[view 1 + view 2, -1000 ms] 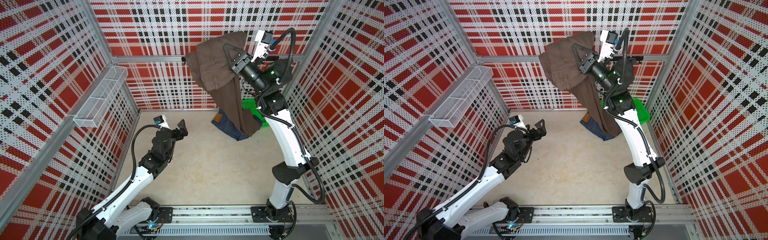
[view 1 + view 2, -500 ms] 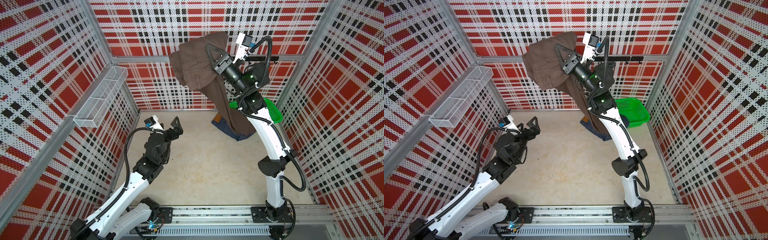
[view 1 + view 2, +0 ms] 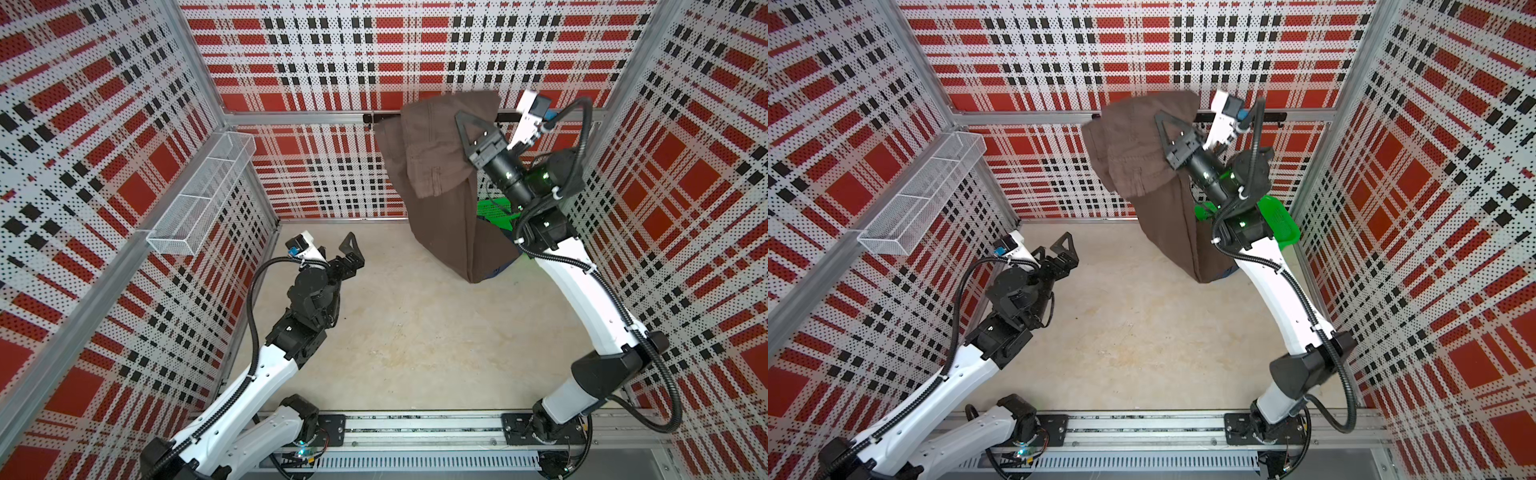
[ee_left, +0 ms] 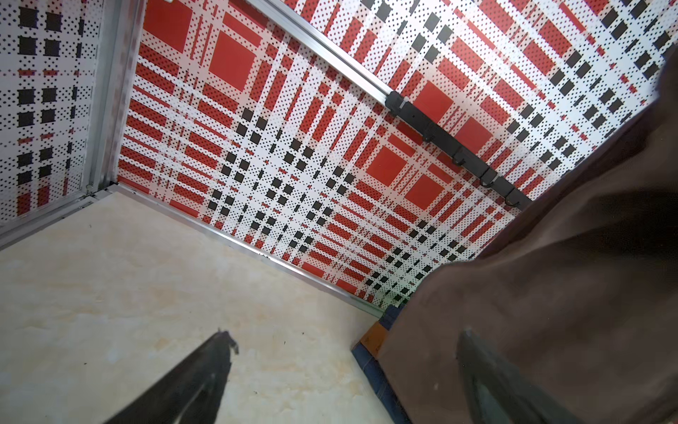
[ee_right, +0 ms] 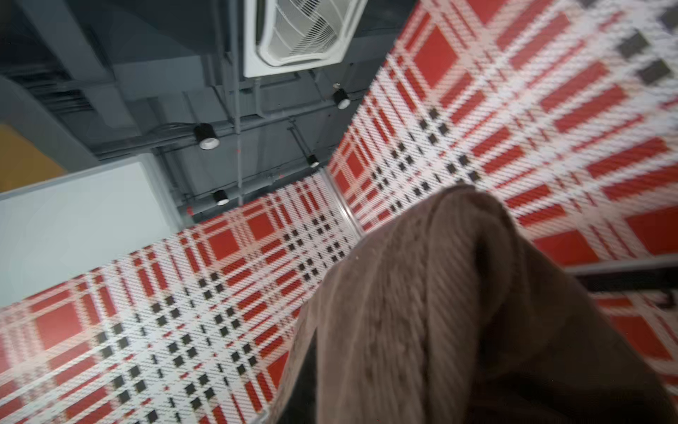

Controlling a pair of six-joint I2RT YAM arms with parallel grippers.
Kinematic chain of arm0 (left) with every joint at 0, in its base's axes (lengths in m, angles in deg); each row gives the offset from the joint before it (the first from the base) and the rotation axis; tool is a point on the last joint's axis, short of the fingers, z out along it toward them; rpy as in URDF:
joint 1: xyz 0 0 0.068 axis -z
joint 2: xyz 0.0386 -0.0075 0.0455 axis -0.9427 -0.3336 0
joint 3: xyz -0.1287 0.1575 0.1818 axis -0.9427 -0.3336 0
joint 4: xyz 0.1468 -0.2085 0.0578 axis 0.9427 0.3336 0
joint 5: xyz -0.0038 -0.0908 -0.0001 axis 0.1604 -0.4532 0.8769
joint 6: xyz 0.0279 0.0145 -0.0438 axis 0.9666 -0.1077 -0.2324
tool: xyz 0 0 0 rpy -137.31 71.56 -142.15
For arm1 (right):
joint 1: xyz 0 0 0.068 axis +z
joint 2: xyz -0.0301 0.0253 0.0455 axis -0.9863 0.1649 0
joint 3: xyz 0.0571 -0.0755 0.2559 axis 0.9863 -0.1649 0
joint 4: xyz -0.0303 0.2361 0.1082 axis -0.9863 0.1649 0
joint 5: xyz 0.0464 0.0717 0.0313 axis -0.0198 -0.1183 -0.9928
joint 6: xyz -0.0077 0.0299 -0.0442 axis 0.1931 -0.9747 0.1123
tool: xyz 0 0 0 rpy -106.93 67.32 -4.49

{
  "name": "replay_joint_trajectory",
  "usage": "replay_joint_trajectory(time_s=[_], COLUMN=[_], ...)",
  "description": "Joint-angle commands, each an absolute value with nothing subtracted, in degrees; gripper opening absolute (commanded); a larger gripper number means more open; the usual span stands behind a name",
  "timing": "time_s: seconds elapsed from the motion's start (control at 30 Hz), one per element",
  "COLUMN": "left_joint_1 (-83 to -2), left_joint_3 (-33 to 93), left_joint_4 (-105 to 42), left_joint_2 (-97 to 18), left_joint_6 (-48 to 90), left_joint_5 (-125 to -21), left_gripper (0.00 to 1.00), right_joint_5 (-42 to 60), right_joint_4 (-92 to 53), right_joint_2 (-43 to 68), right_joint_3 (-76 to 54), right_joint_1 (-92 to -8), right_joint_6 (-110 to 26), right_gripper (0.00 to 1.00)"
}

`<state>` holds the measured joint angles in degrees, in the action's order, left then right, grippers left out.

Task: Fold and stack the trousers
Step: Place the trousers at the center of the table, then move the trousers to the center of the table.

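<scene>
1. Near the back wall, your right gripper was clamped on the brown trousers, raised high; their legs hung straight down, covering most of the denim pair.
2. Your left gripper, spread wide and empty, sat low and well apart, facing the hanging legs. It looked the nearer arm for the hem.

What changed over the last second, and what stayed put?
The right gripper, jaws shut on the brown trousers, swung them toward the left arm's side, then back; the legs now hide most of the denim pair from above. Nothing taken or let go. The left gripper barely shifted, jaws open; the denim pair stayed on the table.
</scene>
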<state>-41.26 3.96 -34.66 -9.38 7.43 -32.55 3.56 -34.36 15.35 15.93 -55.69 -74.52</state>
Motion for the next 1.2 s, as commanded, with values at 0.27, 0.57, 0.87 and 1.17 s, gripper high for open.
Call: replay_joint_trajectory(time_s=[0.27, 0.57, 0.87, 1.17], left_joint_1=[-42.64, -42.96, -42.87, -42.99], left_joint_3=[3.37, 3.59, 3.52, 3.51], left_joint_4=[-33.70, -34.53, -34.82, -34.77], left_joint_2=[-12.18, -16.84, -18.22, -18.62], left_joint_6=[9.10, 9.37, 8.84, 8.82], left_joint_5=[-32.29, -34.25, -35.35, -35.43], left_gripper=[0.98, 0.98, 0.98, 0.98], right_joint_5=[7.52, 23.16, 21.88, 14.84], right_joint_4=[-26.96, -9.12, -6.77, -9.92], right_joint_2=[4.66, -0.83, 2.23, 12.61], right_joint_3=[-28.02, -28.63, -28.97, -25.07], right_joint_1=[-62.55, -63.72, -74.86, -78.03], right_joint_6=[-74.31, -64.50, -70.68, -72.44], right_gripper=[0.16, 0.96, 0.94, 0.78])
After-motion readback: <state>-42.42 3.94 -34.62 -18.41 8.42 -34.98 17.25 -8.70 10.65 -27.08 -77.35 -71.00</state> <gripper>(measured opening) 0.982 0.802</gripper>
